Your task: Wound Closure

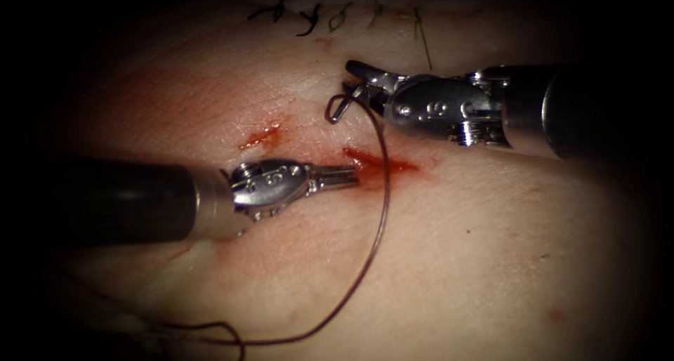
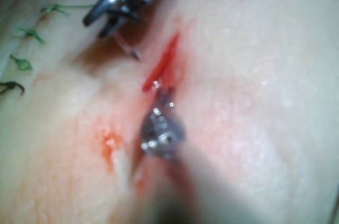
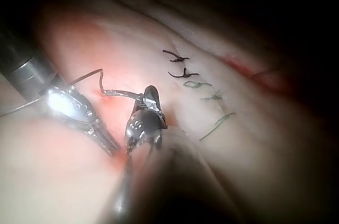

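The cut (image 1: 379, 163) is a short red slit in the pale tissue (image 1: 491, 248). My left tool (image 1: 354, 178) reaches in from the left, its jaws a narrow gap apart with nothing between them, tips at the cut's left end. The right tool (image 1: 351, 79) hovers just beyond the cut, shut on the curved needle (image 1: 338, 109) near its point. The needle is out of the tissue. Dark thread (image 1: 385, 192) arcs from it across the cut toward the near left. The needle (image 3: 119, 94) juts from the right jaws (image 3: 148, 97) beside the left tool (image 3: 100, 128). The left tool's tips (image 2: 164, 94) touch the cut (image 2: 167, 62).
A row of several tied stitches with dark and green cut ends (image 1: 330, 13) runs along the far edge of the tissue. A smear of red fluid (image 1: 263, 135) lies left of the cut. The thread's slack loops on the near left tissue (image 1: 225, 329).
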`<state>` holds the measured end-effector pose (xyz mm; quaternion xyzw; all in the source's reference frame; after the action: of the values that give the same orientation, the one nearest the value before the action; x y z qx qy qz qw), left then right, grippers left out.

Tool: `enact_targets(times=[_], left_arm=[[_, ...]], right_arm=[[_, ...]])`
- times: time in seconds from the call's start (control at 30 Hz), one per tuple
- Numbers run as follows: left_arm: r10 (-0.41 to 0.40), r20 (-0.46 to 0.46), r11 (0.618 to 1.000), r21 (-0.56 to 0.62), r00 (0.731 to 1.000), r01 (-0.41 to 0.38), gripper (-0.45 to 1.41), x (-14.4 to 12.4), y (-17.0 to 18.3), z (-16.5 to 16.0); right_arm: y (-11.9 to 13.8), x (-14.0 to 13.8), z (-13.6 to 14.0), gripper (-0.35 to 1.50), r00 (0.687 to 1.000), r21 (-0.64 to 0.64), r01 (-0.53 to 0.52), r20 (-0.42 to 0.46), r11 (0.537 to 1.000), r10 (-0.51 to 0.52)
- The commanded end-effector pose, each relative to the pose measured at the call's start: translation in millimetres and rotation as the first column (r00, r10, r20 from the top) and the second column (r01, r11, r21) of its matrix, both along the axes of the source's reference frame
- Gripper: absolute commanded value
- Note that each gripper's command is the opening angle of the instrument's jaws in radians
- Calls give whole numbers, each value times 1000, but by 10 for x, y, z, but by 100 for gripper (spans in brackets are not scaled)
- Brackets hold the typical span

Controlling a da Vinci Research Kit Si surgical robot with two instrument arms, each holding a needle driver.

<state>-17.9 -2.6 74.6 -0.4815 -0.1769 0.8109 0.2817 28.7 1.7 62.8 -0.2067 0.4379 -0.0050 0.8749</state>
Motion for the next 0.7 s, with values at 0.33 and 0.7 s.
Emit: enact_targets(times=[0.33,0.7], left_arm=[[-1,2,1000,9,1000,0,7,-2,-3,10],[3,3,1000,6,1000,-3,5,2,-3,13]], right_arm=[[-20,11,16,-35,1000,7,25,2,1000,-25],[-53,12,21,-35,997,1,71,-4,997,-71]])
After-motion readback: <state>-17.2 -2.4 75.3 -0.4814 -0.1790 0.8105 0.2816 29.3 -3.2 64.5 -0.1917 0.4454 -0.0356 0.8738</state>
